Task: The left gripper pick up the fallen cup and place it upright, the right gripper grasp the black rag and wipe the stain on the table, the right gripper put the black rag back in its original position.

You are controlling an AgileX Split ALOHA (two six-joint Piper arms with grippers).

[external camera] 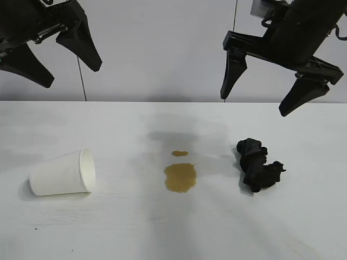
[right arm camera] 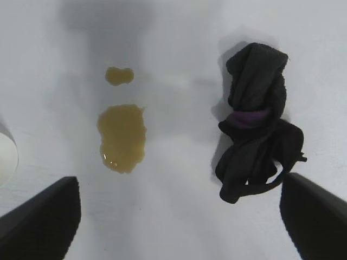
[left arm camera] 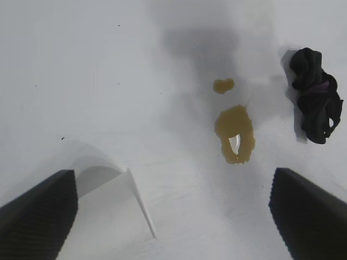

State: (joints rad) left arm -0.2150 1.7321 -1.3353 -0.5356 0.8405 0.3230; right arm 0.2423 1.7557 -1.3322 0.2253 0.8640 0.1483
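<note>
**A:** Right, start with what lies nearest you in the exterior view: the cup [external camera: 62,173] is on its side at about eight o'clock on the table [external camera: 162,233], its mouth turned toward the stain [external camera: 180,177].

**B:** And the claw for it?

**A:** Your left gripper [external camera: 51,57] hangs well above the cup, fingers wide apart, holding nothing. In its wrist view the cup [left arm camera: 108,211] sits beside one fingertip, not centred in the gap. I'd say shift until the cup wall lies squarely between the fingers, then come down and close gently; thin paper will likely crush under a hard squeeze. Tilt it up onto its base clear of the stain.

**B:** What of the middle?

**A:** The large blotch sits dead centre, the small spot just beyond it at twelve o'clock.

**B:** And the rag?

**A:** The black rag [external camera: 257,164] lies at three o'clock, apart from the stain. Your right gripper [external camera: 260,100] hovers high above it at about one o'clock, fingers spread, empty.
</note>
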